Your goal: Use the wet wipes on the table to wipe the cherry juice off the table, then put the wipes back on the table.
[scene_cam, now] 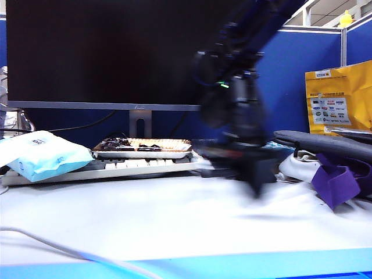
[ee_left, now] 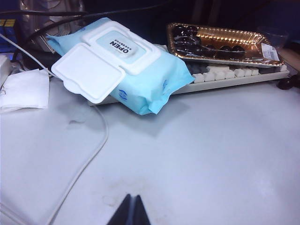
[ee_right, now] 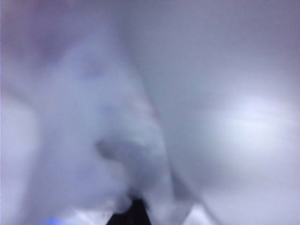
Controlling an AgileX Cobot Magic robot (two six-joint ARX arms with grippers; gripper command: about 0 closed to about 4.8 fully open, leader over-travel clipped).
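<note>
Pale desk with a bright blue front edge

A white keyboard lies at the back of the desk; a light-blue wipes packet leans on the keyboard's left end, a tray of cherries rests along its back edge, and a white cable trails in front of the keyboard.

We see the exterior view's right arm motion-smeared at centre right, the right wrist view wholly blurred with glare at right, the left wrist view sharp, evenly lit.

"OPEN" on blue wipes packet
</note>
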